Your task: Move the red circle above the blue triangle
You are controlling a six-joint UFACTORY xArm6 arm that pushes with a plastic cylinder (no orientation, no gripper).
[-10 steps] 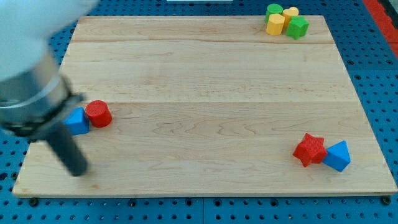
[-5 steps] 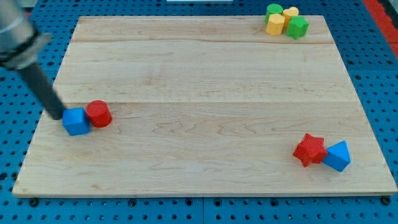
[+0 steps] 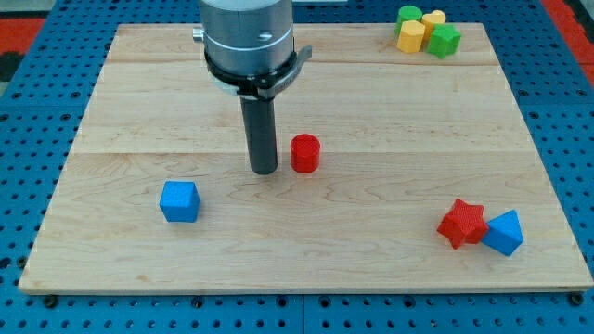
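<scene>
The red circle (image 3: 304,153) is a short red cylinder near the middle of the wooden board (image 3: 390,111). My tip (image 3: 264,170) rests on the board just to its left, a small gap apart. The blue triangle (image 3: 504,232) lies at the view's lower right, touching a red star (image 3: 462,224) on its left. The red circle is far to the left of the blue triangle and higher in the view.
A blue cube (image 3: 179,201) sits at the lower left. A cluster of two green blocks (image 3: 445,40) and two yellow blocks (image 3: 411,36) sits at the top right corner. A blue pegboard (image 3: 566,121) surrounds the board.
My tip swept from the far left to the board's middle. The red circle moved right and slightly up with it. The blue cube slid right and down.
</scene>
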